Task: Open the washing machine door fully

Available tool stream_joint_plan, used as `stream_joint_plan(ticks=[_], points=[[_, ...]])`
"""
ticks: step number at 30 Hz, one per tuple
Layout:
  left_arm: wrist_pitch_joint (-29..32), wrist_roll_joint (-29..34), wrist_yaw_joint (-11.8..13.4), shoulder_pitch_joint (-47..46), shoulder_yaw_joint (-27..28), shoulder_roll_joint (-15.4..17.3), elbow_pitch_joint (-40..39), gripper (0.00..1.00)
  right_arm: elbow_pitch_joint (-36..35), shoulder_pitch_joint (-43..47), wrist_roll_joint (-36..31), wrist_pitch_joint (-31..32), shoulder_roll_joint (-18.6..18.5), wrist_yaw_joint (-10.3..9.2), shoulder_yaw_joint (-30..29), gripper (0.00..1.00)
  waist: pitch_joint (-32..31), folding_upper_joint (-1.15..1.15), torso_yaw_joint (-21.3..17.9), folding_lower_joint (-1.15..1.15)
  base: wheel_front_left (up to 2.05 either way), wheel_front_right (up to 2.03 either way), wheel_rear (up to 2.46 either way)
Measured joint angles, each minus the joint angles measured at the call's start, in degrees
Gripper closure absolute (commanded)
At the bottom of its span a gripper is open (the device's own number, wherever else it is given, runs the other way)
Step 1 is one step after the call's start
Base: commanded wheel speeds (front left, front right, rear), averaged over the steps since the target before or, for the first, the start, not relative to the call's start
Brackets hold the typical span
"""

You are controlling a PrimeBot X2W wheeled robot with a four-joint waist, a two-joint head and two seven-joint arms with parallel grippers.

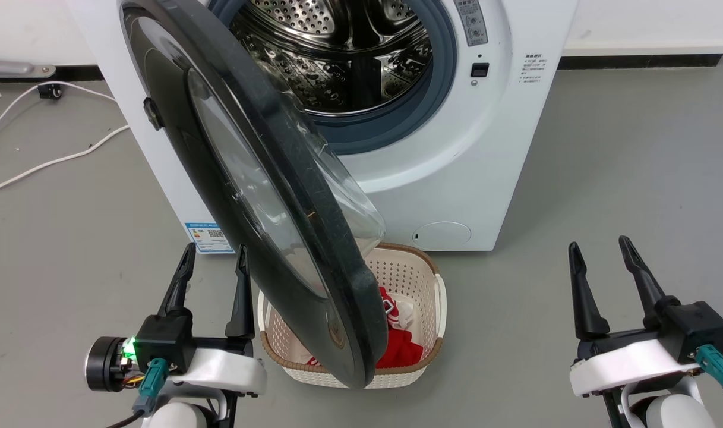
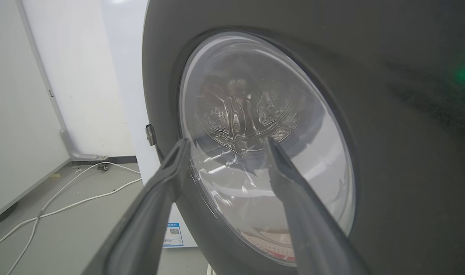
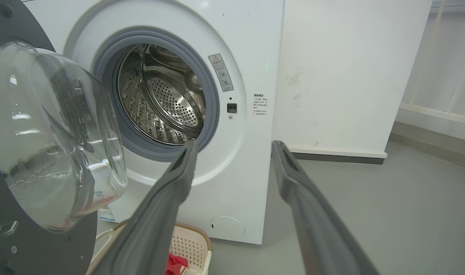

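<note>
Head view, from the left: left gripper (image 1: pixel 215 246) hovers before the washing machine (image 1: pixel 456 166), fingers spread and empty, just beside the washing machine door (image 1: pixel 242 178). The door stands swung partway out over the laundry basket (image 1: pixel 420 279). Right gripper (image 1: pixel 597 242) hangs well right of the machine, released, holding nothing.

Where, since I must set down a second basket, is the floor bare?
Bare floor lies right of the washing machine, ahead of the right gripper. Crowded: the laundry basket under the washing machine door; white cables cross the left.
</note>
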Motion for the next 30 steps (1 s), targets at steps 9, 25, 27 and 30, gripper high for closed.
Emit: stream_joint_plan(ticks=[9,25,27,30], points=[[0.0,0.0,-0.2,0.0,0.0,0.0,-0.6,1.00,1.0,-0.6,0.6,-0.1,0.0,0.00,-0.1,0.00,0.6,0.00,0.0,0.00,0.00,0.00,0.00],[0.0,1.1,-0.2,-3.7,1.5,0.0,-21.3,1.00,1.9,-1.5,1.4,-0.3,0.0,0.00,0.0,0.00,1.3,0.00,0.0,0.00,0.00,0.00,0.00],[0.0,1.9,0.1,-4.5,1.4,0.0,-25.3,1.00,2.0,-1.5,1.4,-0.3,0.0,0.00,0.1,0.00,1.3,0.00,-0.1,0.00,0.00,0.00,0.00],[0.0,2.4,0.3,-5.4,1.4,0.0,-30.7,1.00,2.1,-1.7,1.5,-0.3,0.0,0.00,0.1,0.00,1.5,0.00,-0.2,0.00,0.00,0.00,0.00]])
